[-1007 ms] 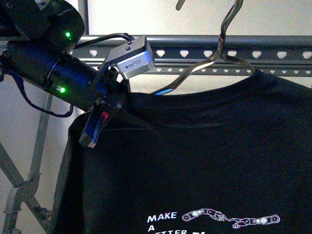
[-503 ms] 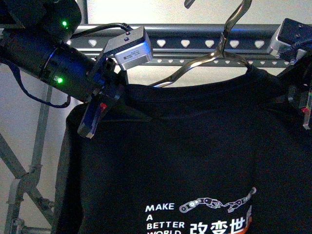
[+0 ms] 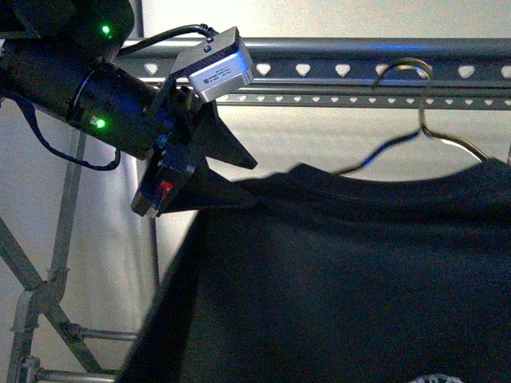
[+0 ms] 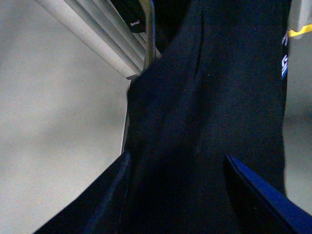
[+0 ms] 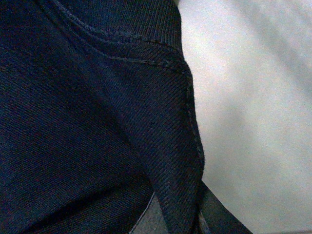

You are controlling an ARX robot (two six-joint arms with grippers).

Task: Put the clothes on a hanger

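Note:
The black T-shirt [image 3: 343, 271] hangs on a wire coat hanger [image 3: 423, 120]. The hanger's hook sits at the level of the grey rack's rail [image 3: 335, 70], which has heart-shaped holes. I cannot tell if the hook rests on the rail. My left gripper [image 3: 251, 185] is open at the shirt's right shoulder. In the left wrist view, cloth [image 4: 195, 122] lies loose between its spread fingers [image 4: 253, 190]. My right gripper [image 5: 180, 217] is shut on the shirt's fabric [image 5: 97, 122] near the collar seam and is out of the front view. The print is almost wholly below the frame.
The rack's upright post [image 3: 68, 215] and crossed legs [image 3: 36, 291] stand at the left, below my left arm [image 3: 72, 80]. A thinner punched bar [image 3: 383, 100] runs just under the rail. A pale wall is behind.
The shirt and wire hanger have moved right and down, bringing the hook to rail level. My left gripper has opened and let go of the shoulder. The right gripper has left the front view.

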